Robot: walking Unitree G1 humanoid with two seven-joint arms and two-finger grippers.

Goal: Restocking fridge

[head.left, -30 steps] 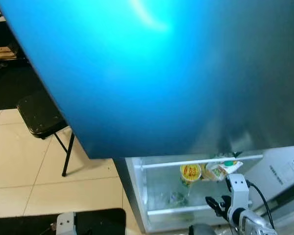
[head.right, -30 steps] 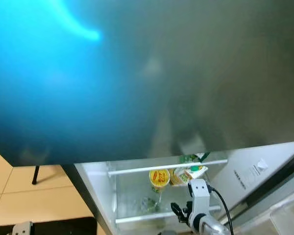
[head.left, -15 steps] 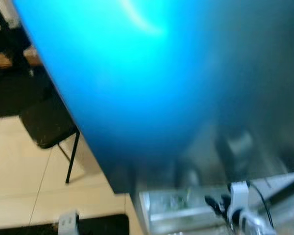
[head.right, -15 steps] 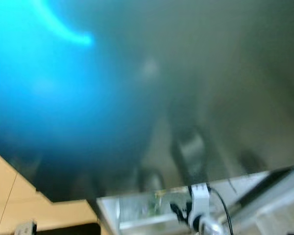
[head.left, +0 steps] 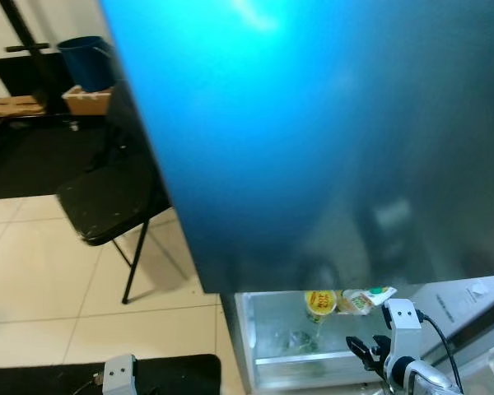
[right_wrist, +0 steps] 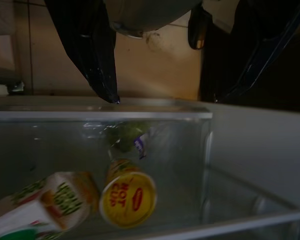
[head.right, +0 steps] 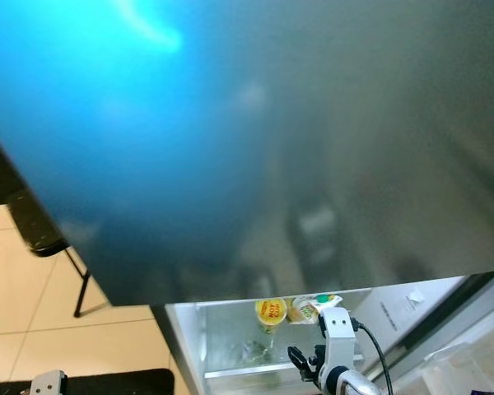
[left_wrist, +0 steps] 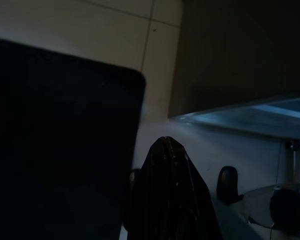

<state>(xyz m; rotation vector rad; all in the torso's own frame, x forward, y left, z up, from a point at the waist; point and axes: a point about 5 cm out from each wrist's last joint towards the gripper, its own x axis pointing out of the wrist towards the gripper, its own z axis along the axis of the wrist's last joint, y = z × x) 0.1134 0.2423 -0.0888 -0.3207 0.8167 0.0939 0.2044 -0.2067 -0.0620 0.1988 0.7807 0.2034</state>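
Observation:
The closed upper fridge door (head.left: pixel 329 123), glossy blue-grey, hangs large in front of me. Below its edge is a clear shelf inside the open fridge. A cup with a yellow lid (head.left: pixel 320 303) and a green-and-white juice carton (head.left: pixel 362 299) lie in it, with a green packet (head.left: pixel 296 339) lower down. My right gripper (head.left: pixel 364 350) hovers just in front of that shelf, open, fingers (right_wrist: pixel 97 55) spread with nothing between them. The right wrist view looks into the shelf at the cup (right_wrist: pixel 128 197) and carton (right_wrist: pixel 45 202). My left gripper (left_wrist: pixel 165 150) hangs low over a black mat, fingers together.
A black folding chair (head.left: pixel 107 206) stands on the beige tiled floor left of the door. Behind it are a blue bucket (head.left: pixel 86 62) and a cardboard box (head.left: pixel 86 99). A black mat (head.left: pixel 160 374) lies at my feet. White fridge body (head.left: pixel 469 304) at right.
The whole picture has shifted and was blurred half a second ago, so the camera moved. My right gripper stays open in front of the fridge shelf.

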